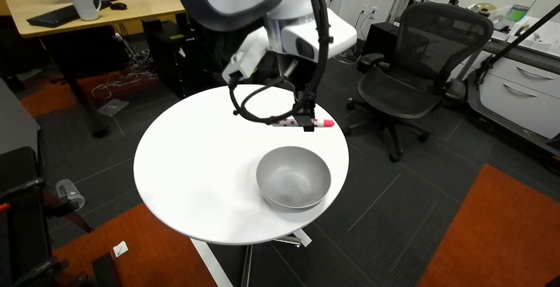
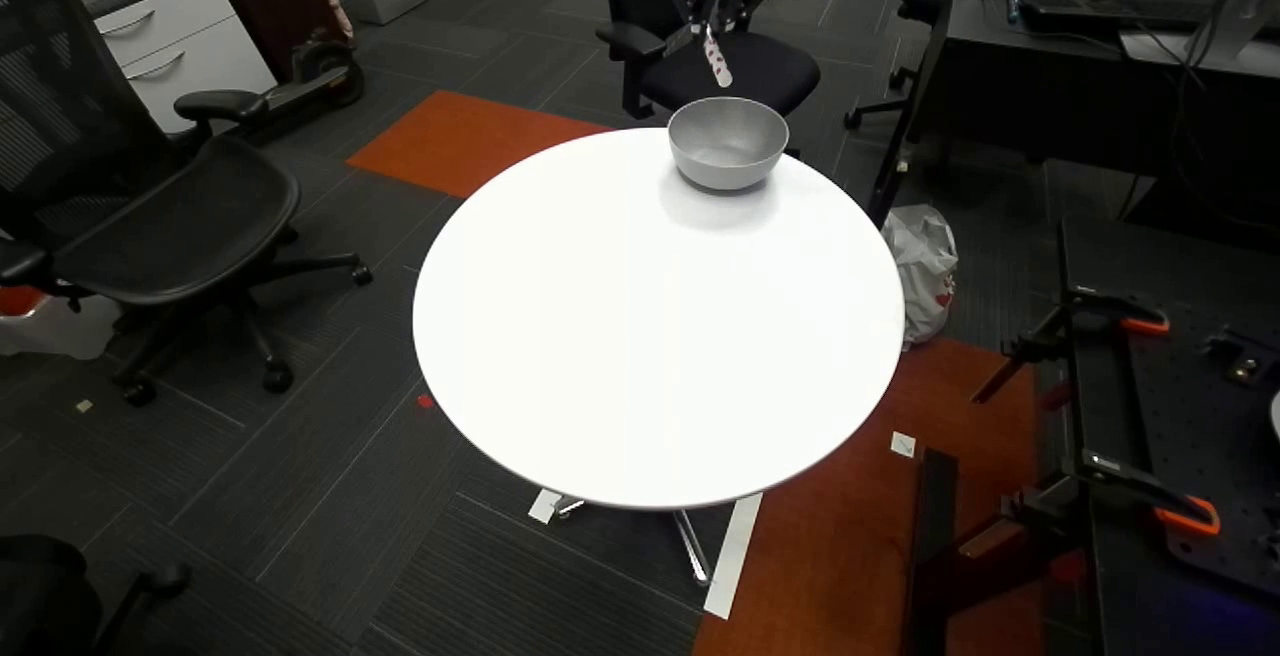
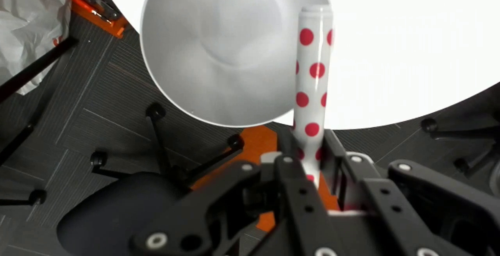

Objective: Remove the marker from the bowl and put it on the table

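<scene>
Claw (image 3: 310, 144): closed, pinching marker (image 3: 312, 92); likely transfer step
Bowl (image 3: 230, 88): below claw
Desk (image 3: 406, 49): likewise; next, reach over, lower, release

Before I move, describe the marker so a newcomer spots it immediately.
Find the round white table, then the plain grey bowl near its edge. Held in the air by the end effector is the marker. Unlike the bowl, it is a slim white stick with red dots.
</scene>
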